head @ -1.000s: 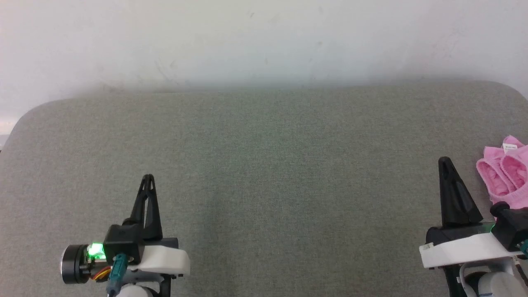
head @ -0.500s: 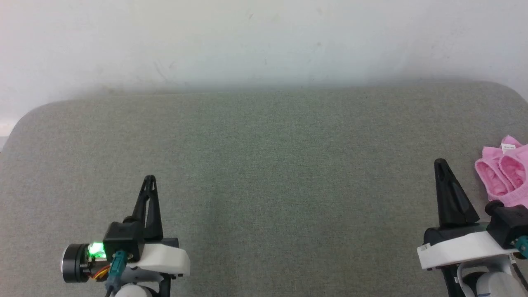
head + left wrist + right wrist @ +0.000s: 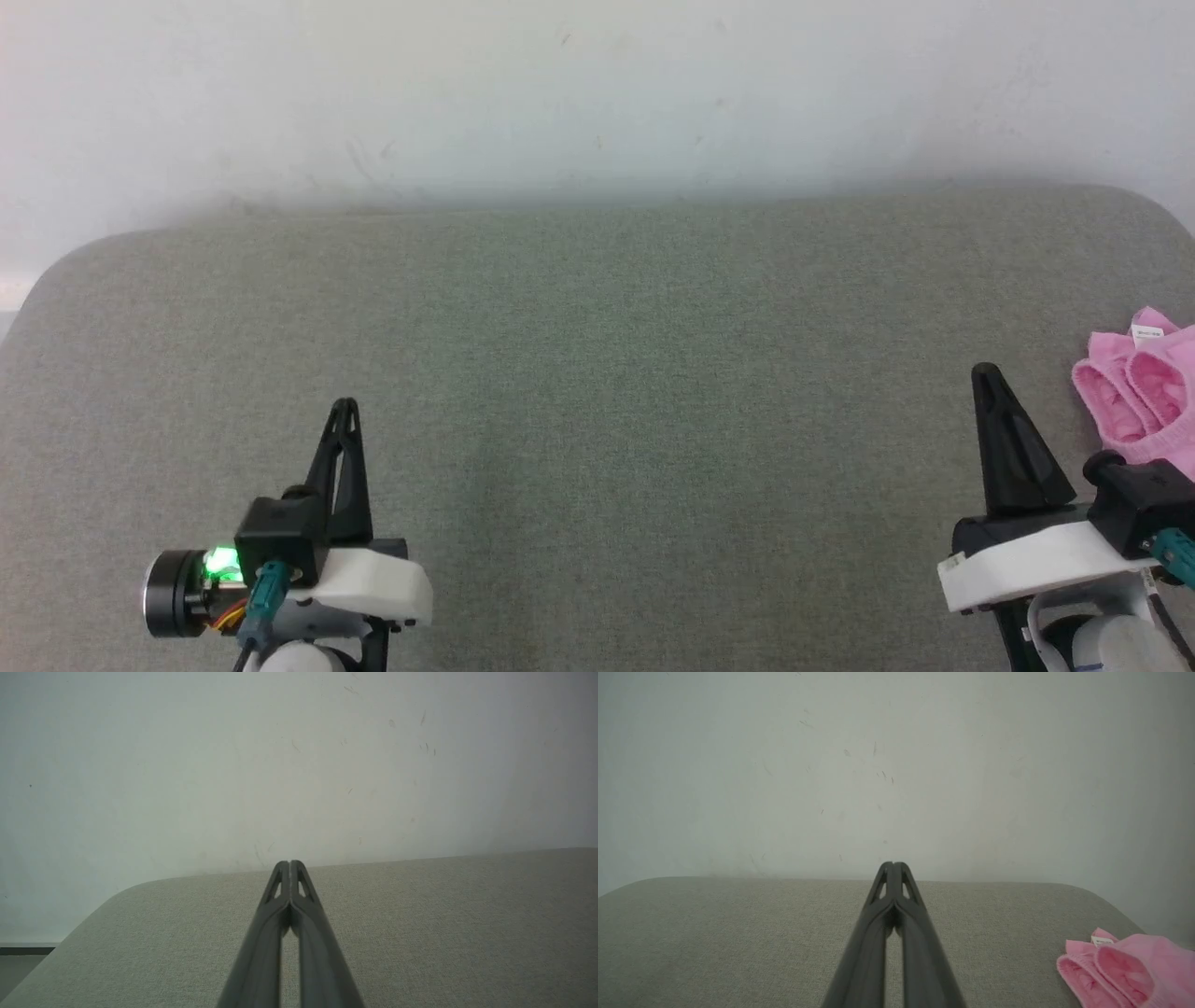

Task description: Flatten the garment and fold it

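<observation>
The left gripper (image 3: 343,406), two long dark fingers on a black-and-white wrist housing with a small green light (image 3: 218,561) glowing on it, is sitting at the lower left of the head view. Its fingers are pointing away from the robot toward the pale, scuffed wall (image 3: 597,84). Their tips are pressing together with nothing between them, leaving only a thin slit lower down. The right gripper (image 3: 983,370), of the same build, is sitting at the lower right and pointing the same way, its tips likewise meeting on nothing. Both are lying over the wide grey woven fabric surface (image 3: 597,373) with rounded far corners; how high they are hanging above it is hard to judge. The small, thin, light pink cloth garment (image 3: 1134,401) is lying bunched on that surface at the far right, just beside the right gripper's fingers but apart from them. Its two deeper-pink ruffled openings (image 3: 1111,411) are gaping toward the robot and slightly to its left. Its small white label (image 3: 1147,330) is sticking up at the edge nearest the wall. The head view's right edge and the right wrist housing are cutting the garment off, and the right wrist view is cropping it at the corner, so its full outline and long axis cannot be made out. The print on the label is too small to read.
</observation>
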You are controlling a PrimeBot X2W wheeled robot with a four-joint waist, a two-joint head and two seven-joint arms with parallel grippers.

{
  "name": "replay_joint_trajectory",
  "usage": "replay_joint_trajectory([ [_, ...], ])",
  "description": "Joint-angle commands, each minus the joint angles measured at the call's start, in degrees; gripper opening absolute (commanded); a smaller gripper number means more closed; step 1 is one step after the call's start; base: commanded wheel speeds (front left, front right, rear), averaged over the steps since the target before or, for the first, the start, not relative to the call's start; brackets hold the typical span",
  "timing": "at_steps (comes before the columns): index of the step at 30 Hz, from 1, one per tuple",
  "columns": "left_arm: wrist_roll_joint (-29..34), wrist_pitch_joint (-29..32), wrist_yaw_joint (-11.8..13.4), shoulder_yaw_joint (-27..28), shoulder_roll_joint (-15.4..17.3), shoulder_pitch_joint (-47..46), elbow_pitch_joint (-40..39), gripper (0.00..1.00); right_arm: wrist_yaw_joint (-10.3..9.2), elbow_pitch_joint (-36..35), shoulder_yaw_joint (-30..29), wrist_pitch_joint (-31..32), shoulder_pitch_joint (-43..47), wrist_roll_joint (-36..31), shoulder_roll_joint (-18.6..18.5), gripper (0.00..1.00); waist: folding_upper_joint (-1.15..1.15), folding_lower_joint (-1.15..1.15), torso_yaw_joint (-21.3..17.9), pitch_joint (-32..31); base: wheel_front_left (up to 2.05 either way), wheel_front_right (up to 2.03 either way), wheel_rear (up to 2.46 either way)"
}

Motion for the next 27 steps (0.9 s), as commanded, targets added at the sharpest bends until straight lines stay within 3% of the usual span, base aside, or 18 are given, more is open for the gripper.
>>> replay_joint_trajectory([
  [1,0.44,0.44,-0.5,0.49,-0.29,0.32,-0.21,0.0,-0.04,-0.07,0.22,0.37,0.22,-0.49,0.13,0.0,0.0,0.0,-0.02,-0.03,0.0,0.0,0.0],
  [27,0.89,3.36,-2.73,1.74,-1.16,0.52,-0.5,0.0,-0.06,-0.08,0.9,3.3,0.36,-2.38,0.21,0.0,0.0,0.0,-0.31,-0.35,0.0,0.0,0.0],
])
